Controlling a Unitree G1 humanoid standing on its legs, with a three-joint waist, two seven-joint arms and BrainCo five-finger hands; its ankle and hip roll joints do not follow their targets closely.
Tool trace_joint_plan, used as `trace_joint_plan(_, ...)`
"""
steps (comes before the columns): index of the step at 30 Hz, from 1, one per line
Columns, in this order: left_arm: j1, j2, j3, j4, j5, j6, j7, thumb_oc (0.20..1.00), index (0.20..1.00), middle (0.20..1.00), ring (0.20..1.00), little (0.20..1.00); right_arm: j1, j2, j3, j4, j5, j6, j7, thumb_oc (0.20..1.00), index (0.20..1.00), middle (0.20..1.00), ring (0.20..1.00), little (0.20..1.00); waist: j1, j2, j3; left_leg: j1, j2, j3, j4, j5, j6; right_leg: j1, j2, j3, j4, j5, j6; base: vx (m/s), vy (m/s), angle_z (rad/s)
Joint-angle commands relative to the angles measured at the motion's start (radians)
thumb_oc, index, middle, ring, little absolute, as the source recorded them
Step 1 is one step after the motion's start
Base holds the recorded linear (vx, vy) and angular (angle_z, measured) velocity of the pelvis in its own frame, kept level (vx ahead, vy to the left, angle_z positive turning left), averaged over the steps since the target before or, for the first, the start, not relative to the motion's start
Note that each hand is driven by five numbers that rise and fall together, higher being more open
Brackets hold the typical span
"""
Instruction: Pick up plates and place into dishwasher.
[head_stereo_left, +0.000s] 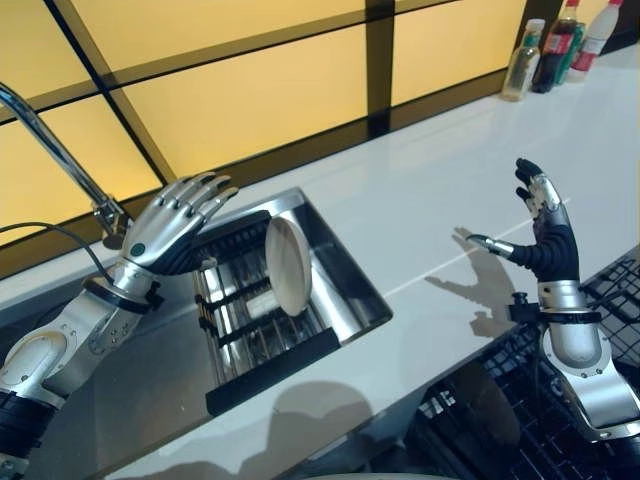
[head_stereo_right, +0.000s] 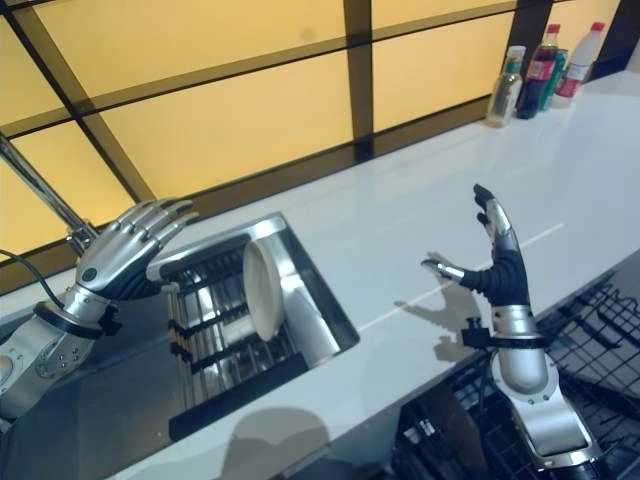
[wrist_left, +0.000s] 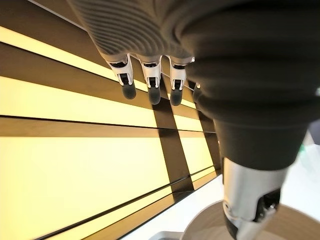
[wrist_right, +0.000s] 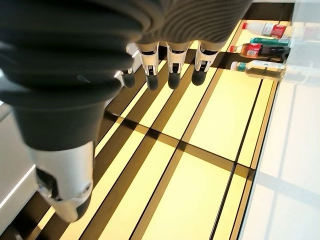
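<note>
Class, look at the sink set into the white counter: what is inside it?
Inside the sink a dark rack holds one pale plate standing on edge. The sink floor beneath the rack is mostly covered, and the left hand hides the rack's back corner.

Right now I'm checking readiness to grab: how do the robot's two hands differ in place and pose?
The left hand reaches over the sink rack, up and to the left of the upright plate; the right hand is raised over the white counter, far from it. The left's fingers point forward, the right's upward. Both are open and empty.
</note>
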Motion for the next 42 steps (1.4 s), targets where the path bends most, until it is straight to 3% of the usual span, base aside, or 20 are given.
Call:
trace_joint_plan(1, -0.055, 0.067, 0.009, 0.022, 0.042, 0.026, 0.053, 1.0, 1.0, 1.0, 1.0, 1.0, 0.003, -0.069, -0.032, -0.032, 0.049, -0.023, -0.001, 1.0, 1.0, 1.0, 1.0, 1.0, -0.031, -0.028, -0.002, -0.096, -0.065, 0.06, 0.026, -0.009, 0.047, 0.076, -0.034, 0.026, -0.195, 0.102, 0.12, 0.08, 0.03, -0.15)
trace_joint_plan(8, -0.063, 0.068, -0.029, 0.049, 0.066, 0.036, 0.072, 1.0, 1.0, 1.0, 1.0, 1.0, -0.001, -0.084, -0.019, -0.02, 0.063, -0.013, -0.006, 1.0, 1.0, 1.0, 1.0, 1.0, -0.054, -0.008, 0.038, -0.105, -0.075, 0.083, 0.052, -0.023, 0.058, 0.041, -0.044, 0.049, -0.161, 0.107, 0.134, 0.08, 0.019, -0.13)
trace_joint_plan(29, -0.059, -0.034, -0.13, 0.115, 0.126, 0.043, 0.068, 1.0, 1.0, 1.0, 1.0, 1.0, 0.046, -0.131, -0.044, -0.011, 0.078, 0.019, 0.059, 1.0, 1.0, 1.0, 1.0, 1.0, -0.122, 0.073, 0.091, -0.091, -0.103, 0.126, 0.08, -0.021, 0.057, 0.003, -0.054, 0.09, -0.089, 0.09, 0.155, 0.08, 0.044, -0.12)
trace_joint_plan(42, -0.119, -0.114, -0.312, 0.286, 0.182, 0.085, -0.049, 1.0, 1.0, 1.0, 1.0, 1.0, 0.007, -0.19, -0.039, 0.007, 0.073, 0.041, 0.099, 1.0, 1.0, 1.0, 1.0, 1.0, -0.167, 0.116, 0.135, -0.113, -0.121, 0.149, 0.11, -0.011, 0.05, -0.04, -0.057, 0.11, -0.05, 0.088, 0.153, 0.03, 0.083, -0.03)
